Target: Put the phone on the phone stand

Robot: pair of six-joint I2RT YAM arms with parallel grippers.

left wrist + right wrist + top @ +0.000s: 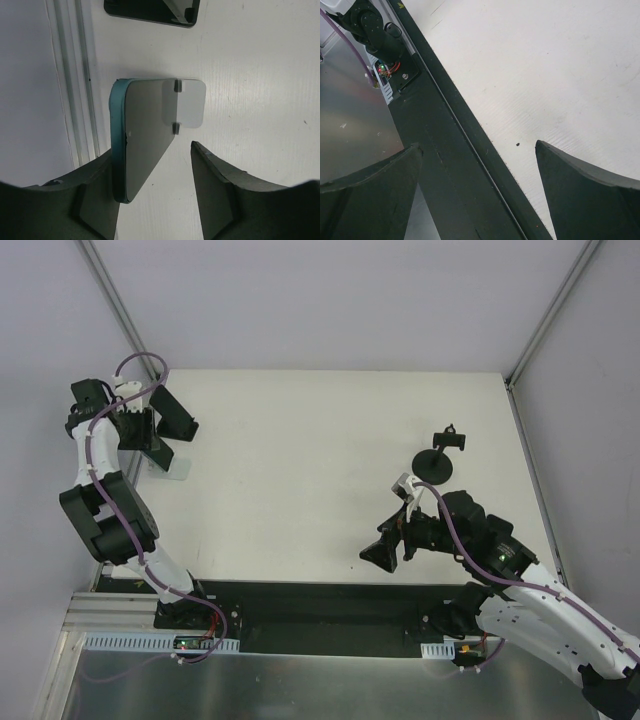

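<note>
The phone [142, 135], dark-faced with a teal edge, stands on its edge on a clear plastic phone stand [192, 102] with two small tabs, at the table's far left. My left gripper [150, 150] is open around it. The phone's teal edge rests against the left finger [95, 185]; the right finger [215, 190] is apart from it. In the top view the left gripper [150, 435] sits over the clear stand [172, 468]. My right gripper [385, 550] is open and empty at the near right, over the table's front edge [477, 144].
A dark stand with a tilted panel sits just beyond the clear stand, also in the top view [178, 415]. A black round-based holder [437, 462] stands at the right. The left wall and its rail [75, 75] run close beside the phone.
</note>
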